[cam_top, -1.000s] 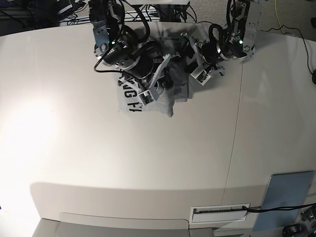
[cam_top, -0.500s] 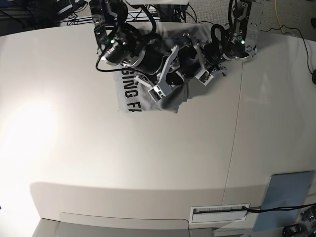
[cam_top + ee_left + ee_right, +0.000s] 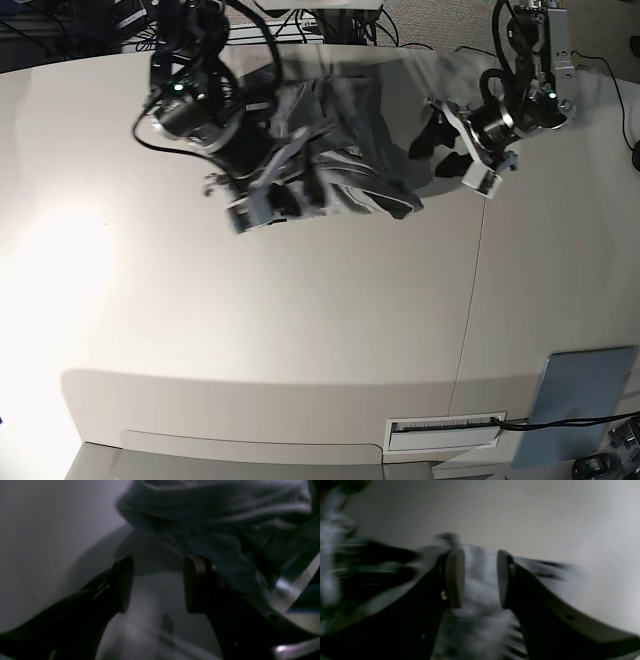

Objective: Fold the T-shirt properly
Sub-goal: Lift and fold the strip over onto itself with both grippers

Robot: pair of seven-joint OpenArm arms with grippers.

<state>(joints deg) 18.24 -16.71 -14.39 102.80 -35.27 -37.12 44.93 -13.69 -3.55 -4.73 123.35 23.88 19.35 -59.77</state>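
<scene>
The grey T-shirt (image 3: 352, 150) lies crumpled at the far middle of the white table (image 3: 300, 330), its lettering hidden. My right gripper (image 3: 272, 198) hangs over the shirt's left part. In the right wrist view the right gripper (image 3: 476, 577) has its jaws apart, with blurred grey cloth (image 3: 480, 605) showing between and below them. My left gripper (image 3: 442, 148) is just right of the shirt, apart from it. In the left wrist view the left gripper (image 3: 157, 585) is open and empty over bare table, with folds of the shirt (image 3: 215, 517) just beyond its fingertips.
A blue-grey pad (image 3: 582, 395) lies at the near right corner, with a labelled slot (image 3: 445, 428) beside it. A seam (image 3: 478, 270) runs down the table's right part. Cables (image 3: 590, 55) lie beyond the far edge.
The right arm has swung left and toward the near side. The left arm has drawn back to the right, off the shirt. The shirt now spreads further right and its lettering no longer shows.
</scene>
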